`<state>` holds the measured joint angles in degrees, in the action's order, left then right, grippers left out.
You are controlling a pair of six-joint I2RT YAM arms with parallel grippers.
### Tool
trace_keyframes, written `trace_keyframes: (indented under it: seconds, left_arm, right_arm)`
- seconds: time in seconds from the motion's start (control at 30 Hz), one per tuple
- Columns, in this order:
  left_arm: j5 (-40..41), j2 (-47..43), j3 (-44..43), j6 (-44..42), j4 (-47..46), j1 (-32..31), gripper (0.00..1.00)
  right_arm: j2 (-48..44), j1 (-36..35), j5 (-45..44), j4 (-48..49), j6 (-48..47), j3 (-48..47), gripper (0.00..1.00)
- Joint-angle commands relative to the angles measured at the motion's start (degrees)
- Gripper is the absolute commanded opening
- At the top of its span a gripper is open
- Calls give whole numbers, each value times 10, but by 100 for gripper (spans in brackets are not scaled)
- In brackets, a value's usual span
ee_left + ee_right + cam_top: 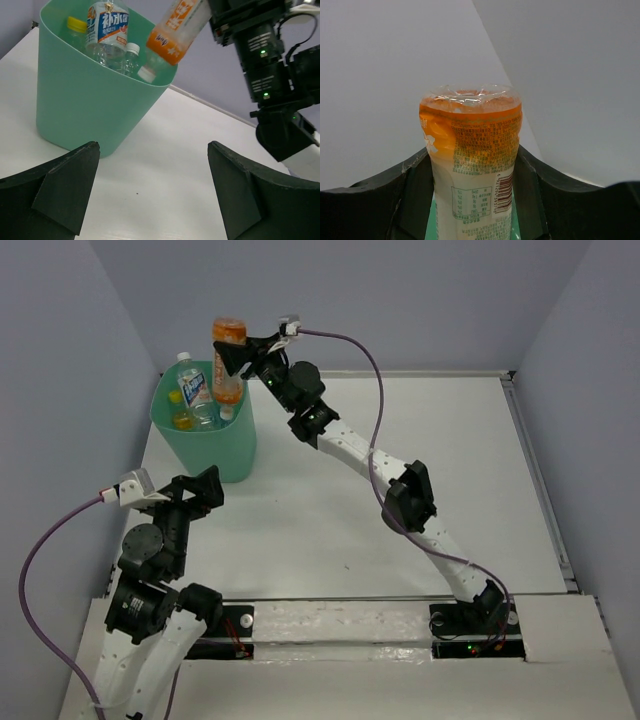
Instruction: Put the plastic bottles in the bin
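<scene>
The mint-green bin [222, 445] stands at the table's back left and holds several clear bottles, among them a blue-labelled one [194, 391] and a short one with a yellow cap [76, 24]. My right gripper [236, 361] is shut on the orange-labelled bottle [228, 360] and holds it cap-down over the bin's right rim, its white cap [145, 75] just inside the rim. In the right wrist view the bottle [472, 170] sits between both fingers [532, 195]. My left gripper [152, 192] is open and empty, high over the table in front of the bin [90, 105].
Grey walls close in the table at the back and on both sides. A raised metal rail [540, 480] runs along the table's right edge. Bare white table [330, 530] lies between the two arms.
</scene>
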<state>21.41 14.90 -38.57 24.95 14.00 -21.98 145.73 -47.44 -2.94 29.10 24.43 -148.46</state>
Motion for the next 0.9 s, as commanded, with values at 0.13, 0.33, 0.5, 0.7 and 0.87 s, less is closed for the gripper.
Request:
trace_keyframes:
  seconds: [0.13, 0.33, 0.5, 0.7, 0.87]
  left_arm:
    - [9, 0, -7, -7, -22, -13, 99]
    - [21, 1, -11, -6, -20, -12, 99]
    - [19, 4, -18, -12, -18, 1, 99]
    - [18, 13, -26, -19, -17, 26, 99]
    - [16, 22, -24, -24, -19, 43, 99]
  right_arm:
    - [24, -13, 7, 26, -37, -2, 77]
    - [-13, -13, 50, -19, -46, 18, 100]
    - [-49, -13, 36, -63, -59, 26, 100]
    - [-193, -13, 15, -37, -68, 187, 100]
    - [-373, -13, -7, 36, -95, 479, 100]
